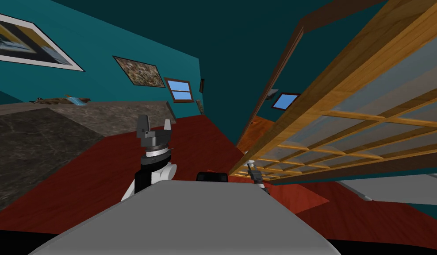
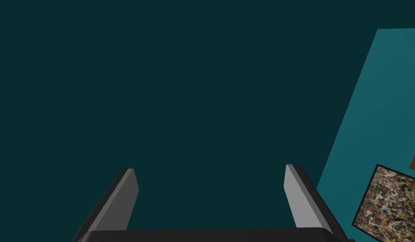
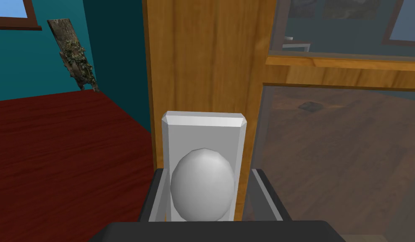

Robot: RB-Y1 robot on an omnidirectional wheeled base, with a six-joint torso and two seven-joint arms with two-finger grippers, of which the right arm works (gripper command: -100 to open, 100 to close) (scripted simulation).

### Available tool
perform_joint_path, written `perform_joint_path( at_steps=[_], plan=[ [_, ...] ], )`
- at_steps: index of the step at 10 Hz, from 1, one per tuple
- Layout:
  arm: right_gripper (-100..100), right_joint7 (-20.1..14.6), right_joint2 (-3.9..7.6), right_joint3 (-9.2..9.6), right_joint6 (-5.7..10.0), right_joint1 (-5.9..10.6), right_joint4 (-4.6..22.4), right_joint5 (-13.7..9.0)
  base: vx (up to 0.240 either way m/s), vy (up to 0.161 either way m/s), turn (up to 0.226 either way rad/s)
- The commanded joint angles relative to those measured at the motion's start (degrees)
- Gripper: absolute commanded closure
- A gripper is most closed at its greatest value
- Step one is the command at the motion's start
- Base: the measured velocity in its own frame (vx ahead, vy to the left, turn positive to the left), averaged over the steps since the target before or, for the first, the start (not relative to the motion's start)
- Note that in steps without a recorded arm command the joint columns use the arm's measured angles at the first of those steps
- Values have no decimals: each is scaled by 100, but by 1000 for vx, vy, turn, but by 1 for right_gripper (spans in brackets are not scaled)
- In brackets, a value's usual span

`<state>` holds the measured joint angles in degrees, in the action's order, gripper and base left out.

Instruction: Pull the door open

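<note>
The door (image 1: pixel 346 88) is a light wooden frame with glass panes, and it stands swung away from the brown door frame (image 1: pixel 279 75). On its wooden stile (image 3: pixel 202 54) a grey plate (image 3: pixel 204 134) carries a grey egg-shaped knob (image 3: pixel 202 189). My right gripper (image 3: pixel 208 172) is shut on this knob, one finger against each side. In the head view the right gripper (image 1: pixel 256 173) is small at the door's near edge by the knob (image 1: pixel 252 164). My left gripper (image 1: pixel 156 126) is raised to the left of the door, with its fingers (image 2: pixel 129 197) open and holding nothing.
A dark stone counter (image 1: pixel 36 141) runs along my left. Dark red floor (image 1: pixel 102 177) lies between it and the door. Lighter wooden floor (image 1: pixel 257 128) shows through the doorway gap. Teal walls with framed pictures (image 1: pixel 140 71) stand behind.
</note>
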<state>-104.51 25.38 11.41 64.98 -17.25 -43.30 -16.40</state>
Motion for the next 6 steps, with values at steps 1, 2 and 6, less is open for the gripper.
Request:
perform_joint_path(
  at_steps=[1,2,6],
  plan=[
    [100,-6,1,0,-2,-3,5,0,-41,21,31],
    [100,-6,1,0,-2,-3,5,0,-32,6,-6],
    [100,-54,29,59,55,-18,60,48,-36,-8,35]
  ],
)
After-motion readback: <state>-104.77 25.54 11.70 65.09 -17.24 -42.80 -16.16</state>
